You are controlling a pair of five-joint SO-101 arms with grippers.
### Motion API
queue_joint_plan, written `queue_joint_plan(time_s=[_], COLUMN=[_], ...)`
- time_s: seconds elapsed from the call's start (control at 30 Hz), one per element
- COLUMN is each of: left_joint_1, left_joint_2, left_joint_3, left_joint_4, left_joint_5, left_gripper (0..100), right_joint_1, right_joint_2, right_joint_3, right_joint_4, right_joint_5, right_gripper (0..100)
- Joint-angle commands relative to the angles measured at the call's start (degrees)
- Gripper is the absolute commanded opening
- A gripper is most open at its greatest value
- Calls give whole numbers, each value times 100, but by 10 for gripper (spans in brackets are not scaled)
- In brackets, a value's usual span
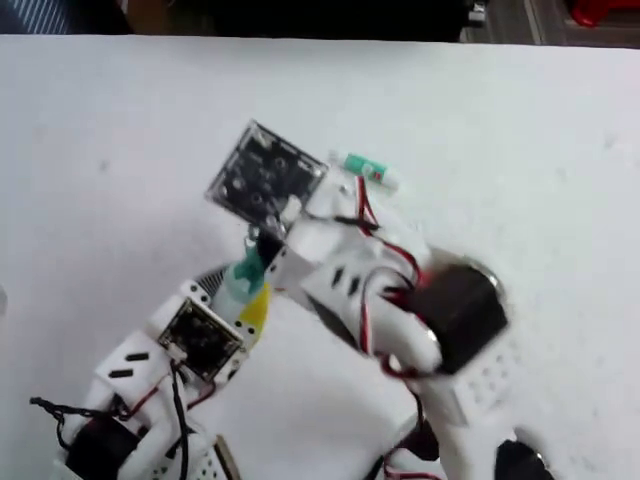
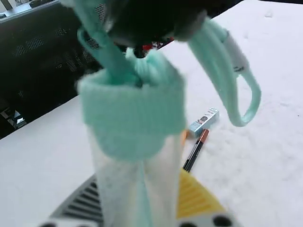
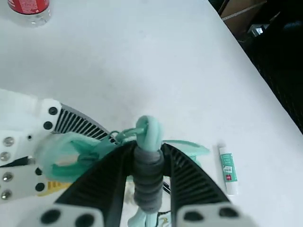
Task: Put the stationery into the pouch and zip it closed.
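White table (image 1: 520, 120), matte, brightly and evenly lit, faint specks; its far edge runs straight across the high view; beyond it a dark strip (image 1: 300, 15) of unlit room; blue-and-white striped patch (image 1: 40, 12) past the far left corner, too cut off to identify; pale grey panels (image 1: 520, 18) and a red object (image 1: 600, 10) past the far right corner; left wrist view: black mesh-surfaced furniture (image 2: 42, 61) just off the table edge, chair or rack, cannot tell; right wrist view: clear bottle with red label (image 3: 29, 9) standing on the table, well apart from the work area; cardboard box (image 3: 239, 9) off the table, on dark floor (image 3: 279, 61); no window or lamp visible.
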Motion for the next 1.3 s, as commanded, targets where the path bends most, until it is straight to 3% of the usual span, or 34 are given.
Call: queue_joint_plan(time_s=[0.0, 0.17, 0.53, 1.27], left_joint_1=[48, 84, 40, 40], left_joint_2=[-22, -22, -22, -22], left_joint_3=[-123, 202, 193, 141], left_joint_4=[-545, -791, -782, -826], left_joint_5=[26, 35, 35, 35], left_gripper=[23, 22, 22, 22], right_joint_1=[224, 347, 1402, 2149], right_joint_2=[163, 356, 681, 822], right_joint_3=[-334, -369, -360, -343], right_joint_4=[-154, -163, -163, -760], right_joint_5=[105, 123, 114, 70], right_gripper=[16, 16, 16, 16])
